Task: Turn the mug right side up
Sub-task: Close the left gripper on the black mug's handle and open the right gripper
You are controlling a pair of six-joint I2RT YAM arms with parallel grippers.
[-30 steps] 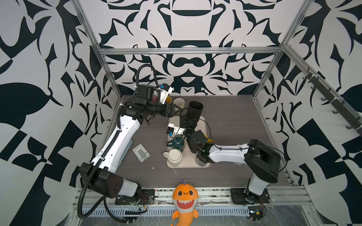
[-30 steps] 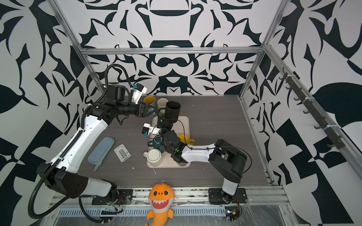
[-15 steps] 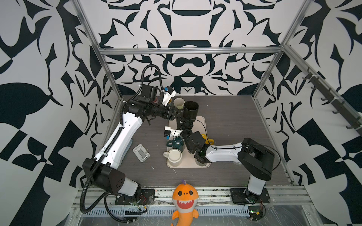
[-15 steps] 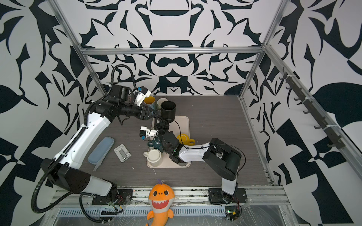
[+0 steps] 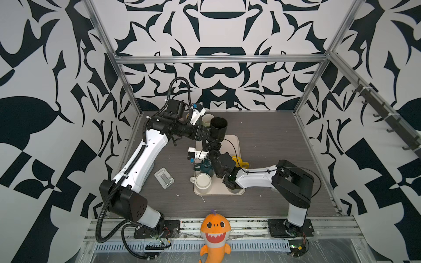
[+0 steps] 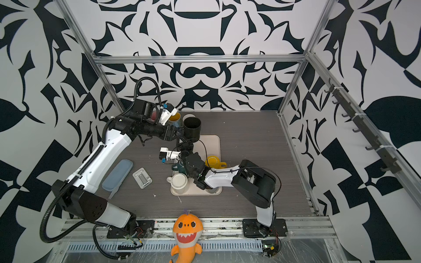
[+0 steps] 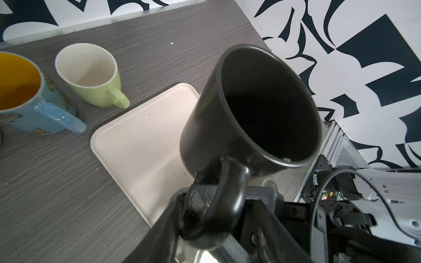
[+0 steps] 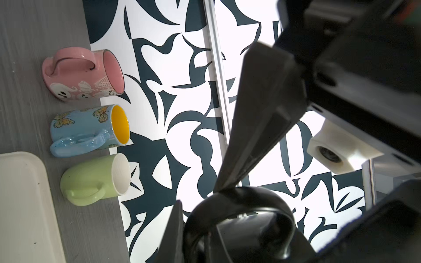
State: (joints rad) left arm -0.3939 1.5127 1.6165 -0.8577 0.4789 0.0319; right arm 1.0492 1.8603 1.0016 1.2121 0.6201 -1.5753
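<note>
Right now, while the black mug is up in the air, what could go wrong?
The black mug hangs mouth-up over the tray, pinched by its handle in the right gripper; it might swing, slip and fall. The left gripper crowds that handle, so the two could collide. The green mug and blue mug stand close behind and could get bumped.

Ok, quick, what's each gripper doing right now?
Left gripper: at the mug, grip cannot be told.
Right gripper: shut on the mug.

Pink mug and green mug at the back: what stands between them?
The blue butterfly mug stands between the pink mug and the green mug; the right wrist view shows this clearly.
</note>
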